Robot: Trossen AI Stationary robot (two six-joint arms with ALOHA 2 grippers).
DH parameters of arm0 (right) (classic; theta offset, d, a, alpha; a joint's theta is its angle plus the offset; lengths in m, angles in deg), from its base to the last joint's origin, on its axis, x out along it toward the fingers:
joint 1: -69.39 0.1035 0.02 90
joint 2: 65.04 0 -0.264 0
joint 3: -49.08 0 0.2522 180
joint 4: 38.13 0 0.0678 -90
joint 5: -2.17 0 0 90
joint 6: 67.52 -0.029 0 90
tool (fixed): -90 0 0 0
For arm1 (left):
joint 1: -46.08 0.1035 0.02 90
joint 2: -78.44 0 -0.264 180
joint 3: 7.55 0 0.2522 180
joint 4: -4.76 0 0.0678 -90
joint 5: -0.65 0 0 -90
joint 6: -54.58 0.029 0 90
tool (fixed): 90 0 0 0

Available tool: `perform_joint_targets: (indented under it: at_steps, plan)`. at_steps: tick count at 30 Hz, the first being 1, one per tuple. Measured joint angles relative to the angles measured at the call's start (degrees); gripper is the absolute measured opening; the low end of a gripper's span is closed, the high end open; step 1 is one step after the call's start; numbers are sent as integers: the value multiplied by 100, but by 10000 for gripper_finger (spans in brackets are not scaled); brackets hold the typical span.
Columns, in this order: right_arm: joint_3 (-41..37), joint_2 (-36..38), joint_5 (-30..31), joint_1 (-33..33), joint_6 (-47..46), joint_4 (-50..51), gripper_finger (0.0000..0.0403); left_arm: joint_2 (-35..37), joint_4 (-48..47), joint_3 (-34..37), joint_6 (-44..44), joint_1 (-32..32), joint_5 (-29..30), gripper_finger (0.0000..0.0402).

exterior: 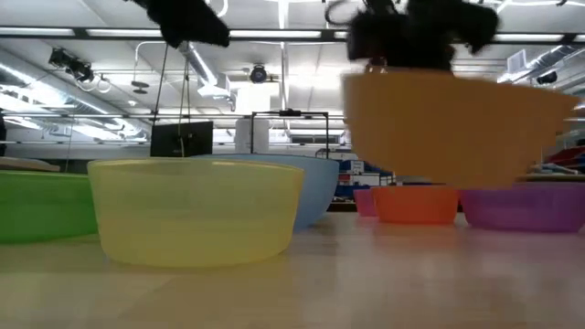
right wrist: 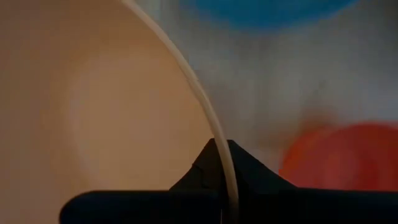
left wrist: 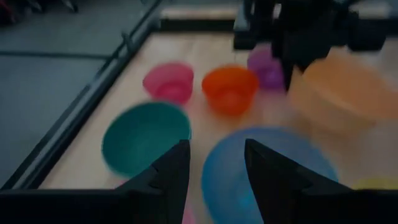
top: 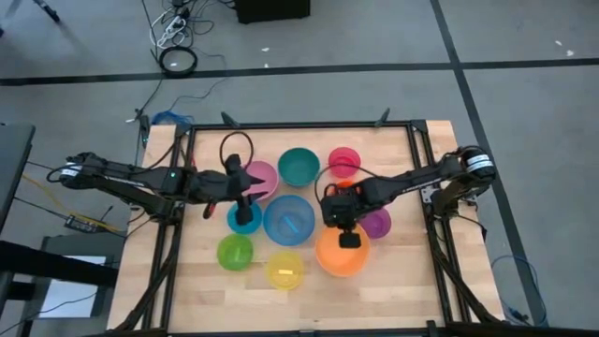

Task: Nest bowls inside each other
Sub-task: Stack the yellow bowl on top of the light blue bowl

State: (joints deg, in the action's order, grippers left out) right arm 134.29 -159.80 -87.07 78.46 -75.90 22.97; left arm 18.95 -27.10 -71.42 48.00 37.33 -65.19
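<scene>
Several plastic bowls stand on their bases on the wooden table: pink (top: 262, 176), teal (top: 299, 166), magenta (top: 343, 161), purple (top: 377, 224), big blue (top: 288, 220), small light blue (top: 244, 219), green (top: 235, 252) and yellow (top: 284, 270). The orange bowl (exterior: 452, 128) hangs above the table with my right gripper (right wrist: 222, 163) shut on it. My left gripper (left wrist: 217, 168) is open and holds nothing. It hovers over the pink bowl, beside the big blue one (left wrist: 267, 177). My right gripper holds the orange bowl by its far rim (right wrist: 214, 134), one finger inside the bowl and one outside. The fingers come steeply from above, slanting from the table's right. The bowl is lifted clear of the table, mouth up, and hangs below the gripper (exterior: 402, 37).
A black frame rail (top: 281, 127) borders the table's far and side edges. A red-orange bowl (left wrist: 230, 89) stands near the purple one (left wrist: 267, 68). Bare wood lies along the near edge, in front of the yellow bowl (exterior: 196, 210) and green bowl (exterior: 41, 206).
</scene>
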Motion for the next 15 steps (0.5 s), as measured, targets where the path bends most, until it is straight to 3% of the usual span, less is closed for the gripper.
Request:
perform_joint_targets:
  at_steps: [7,15]
  plan:
    - [963,-38,311,-463,98,-624,1,0,623,0,47,2,178,163]
    - [1062,-215,-212,-1129,457,-1958,0,0,820,2,104,4,769,163]
